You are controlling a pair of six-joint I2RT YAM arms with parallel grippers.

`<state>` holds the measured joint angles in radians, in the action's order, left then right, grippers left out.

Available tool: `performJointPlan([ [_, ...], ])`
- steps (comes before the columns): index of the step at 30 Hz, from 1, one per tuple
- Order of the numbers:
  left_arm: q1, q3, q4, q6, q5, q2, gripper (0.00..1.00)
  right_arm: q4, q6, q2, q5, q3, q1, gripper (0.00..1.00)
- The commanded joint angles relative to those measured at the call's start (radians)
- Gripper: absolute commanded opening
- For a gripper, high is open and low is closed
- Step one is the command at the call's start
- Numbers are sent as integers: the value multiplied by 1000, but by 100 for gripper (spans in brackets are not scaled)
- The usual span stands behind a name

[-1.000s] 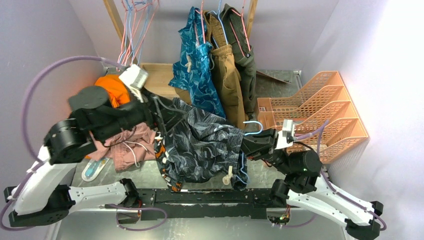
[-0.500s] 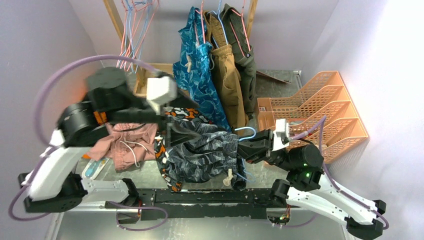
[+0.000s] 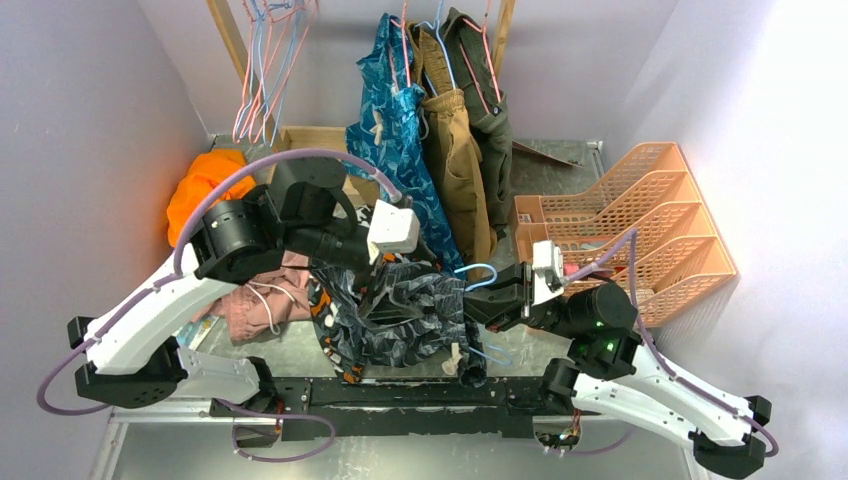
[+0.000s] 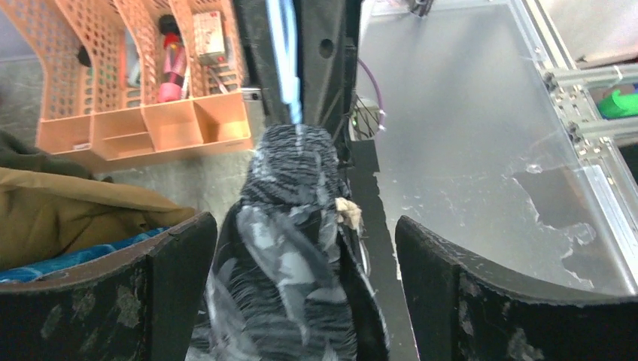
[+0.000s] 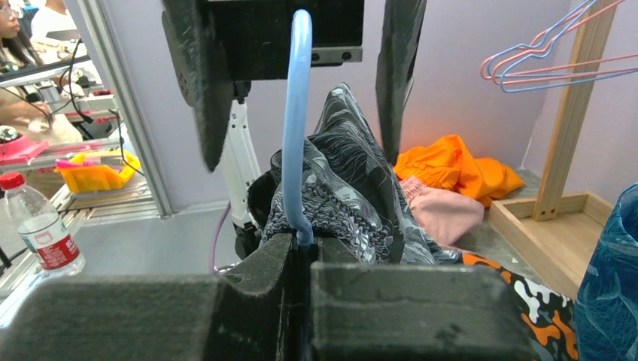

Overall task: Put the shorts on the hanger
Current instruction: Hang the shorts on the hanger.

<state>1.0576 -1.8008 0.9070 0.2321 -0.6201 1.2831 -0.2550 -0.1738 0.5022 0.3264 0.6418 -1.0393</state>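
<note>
The dark, grey-streaked shorts hang bunched at mid-table, cream drawstring dangling at the front. The light-blue hanger shows its hook at their right; its lower wire shows near the drawstring. My right gripper is shut on the hanger's neck, with the jaws pressed together. My left gripper hovers over the shorts from the left, open. In the left wrist view the shorts lie between its wide-apart fingers without touching them.
A peach plastic file rack stands at the right. Teal shorts, brown and dark green garments hang at the back, beside spare pink and blue hangers. Pink, orange and blotchy black-orange clothes lie at the left.
My left arm swung right from the clothes pile to above the shorts, its jaws spreading wider. The shorts now hang more bunched. The right gripper with the hanger shifted slightly left.
</note>
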Motion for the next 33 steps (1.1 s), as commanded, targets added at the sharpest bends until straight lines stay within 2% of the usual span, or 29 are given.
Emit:
performJointPlan([
  [1, 68, 21, 26, 20, 9, 22, 92, -9, 22, 8, 32, 48, 5, 0],
  [8, 107, 2, 62, 11, 98, 41, 90, -47, 9, 1, 28, 25, 5, 0],
  [15, 107, -48, 65, -23, 168, -1, 94, -99, -12, 0, 34, 0, 4, 0],
  [23, 107, 35, 79, -58, 245, -70, 95, -145, -29, 13, 41, -15, 4, 0],
  [26, 107, 53, 118, -55, 238, -41, 92, -146, -29, 24, 48, -8, 5, 0],
  [33, 107, 52, 141, -24, 233, 2, 79, -136, -32, 43, 72, 13, 5, 0],
])
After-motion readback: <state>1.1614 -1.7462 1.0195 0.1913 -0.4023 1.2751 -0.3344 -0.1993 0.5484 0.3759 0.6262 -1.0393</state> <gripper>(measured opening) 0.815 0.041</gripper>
